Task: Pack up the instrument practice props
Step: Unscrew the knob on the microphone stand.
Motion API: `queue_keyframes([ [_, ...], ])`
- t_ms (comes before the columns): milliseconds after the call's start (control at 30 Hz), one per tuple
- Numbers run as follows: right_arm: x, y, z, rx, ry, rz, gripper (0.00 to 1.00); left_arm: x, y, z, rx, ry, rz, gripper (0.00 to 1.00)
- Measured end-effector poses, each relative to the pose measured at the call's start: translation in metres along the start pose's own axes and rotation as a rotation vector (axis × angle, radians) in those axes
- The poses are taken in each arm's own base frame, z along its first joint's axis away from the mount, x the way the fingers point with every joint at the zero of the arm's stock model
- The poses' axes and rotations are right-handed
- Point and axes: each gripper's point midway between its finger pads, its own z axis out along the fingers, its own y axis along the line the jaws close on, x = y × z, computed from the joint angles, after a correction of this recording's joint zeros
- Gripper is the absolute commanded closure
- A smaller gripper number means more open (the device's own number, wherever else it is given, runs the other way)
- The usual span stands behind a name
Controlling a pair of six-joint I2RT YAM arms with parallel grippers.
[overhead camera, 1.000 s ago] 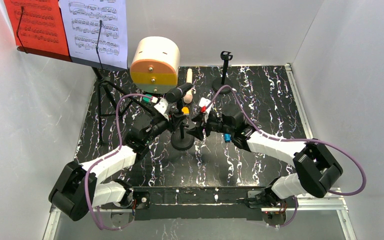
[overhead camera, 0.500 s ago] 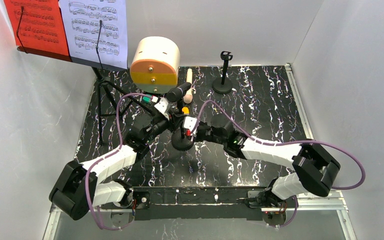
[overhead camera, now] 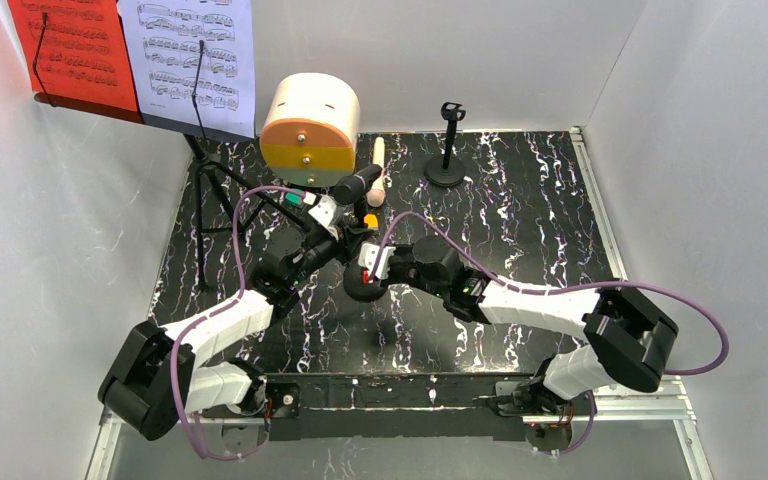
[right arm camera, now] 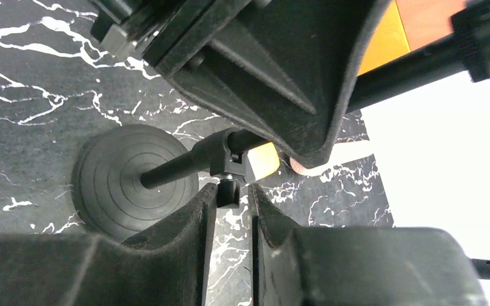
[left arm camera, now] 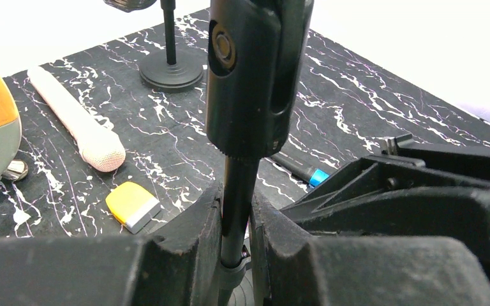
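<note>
- the left gripper pinches the thin post of the near mic holder, one finger pressed to each side, just below the fat clip head.
- this holder stands upright near the middle of the table, with its round base flat on the surface.
- the right gripper has its jaws drawn nearly together about a small knob at a joint low on the post. whether they actually bite it i cannot tell.
- the step looks like loosening or folding the holder. the left should grip the post firm and straight while the right works the knob, or the base may skid or tip.
- keep the right fingers square on the knob. it is tiny and looks smooth, so a slanted grip would likely slip off.
- mind the black microphone, which lies on the table behind the post. a jolt could set it rolling.
- the holder is matte black, with a slim rod for a post and a disc base moulded in concentric rings.
- the table is glossy black with white marble veins.
- the cream microphone has a tapering handle and a finely textured rounded head. it lies flat near the second mic holder.
- the music rack stands on spindly tripod legs at the far left, carrying the red page and the white page, not yet packed.
</note>
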Motion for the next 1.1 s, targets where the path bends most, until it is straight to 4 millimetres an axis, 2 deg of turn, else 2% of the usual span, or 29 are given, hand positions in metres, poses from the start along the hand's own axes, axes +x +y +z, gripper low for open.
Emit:
queue_keyframes([
  [200, 0.010, 0.003, 0.003, 0.022, 0.060, -0.065, 0.80, 0.000, -0.001, 0.000, 0.002, 0.001, -0.002, 1.00],
  [367, 0.010, 0.004, 0.003, 0.042, 0.080, -0.102, 0.99, 0.000, -0.001, 0.000, 0.004, 0.001, -0.003, 1.00],
  [833, 0.010, 0.010, 0.004, 0.264, 0.144, -0.421, 0.99, 0.000, 0.000, -0.005, -0.016, 0.007, -0.029, 1.00],
  [1100, 0.010, 0.013, 0.004, 0.375, 0.166, -0.532, 0.99, -0.001, 0.002, -0.007, -0.036, 0.005, -0.038, 1.00],
])
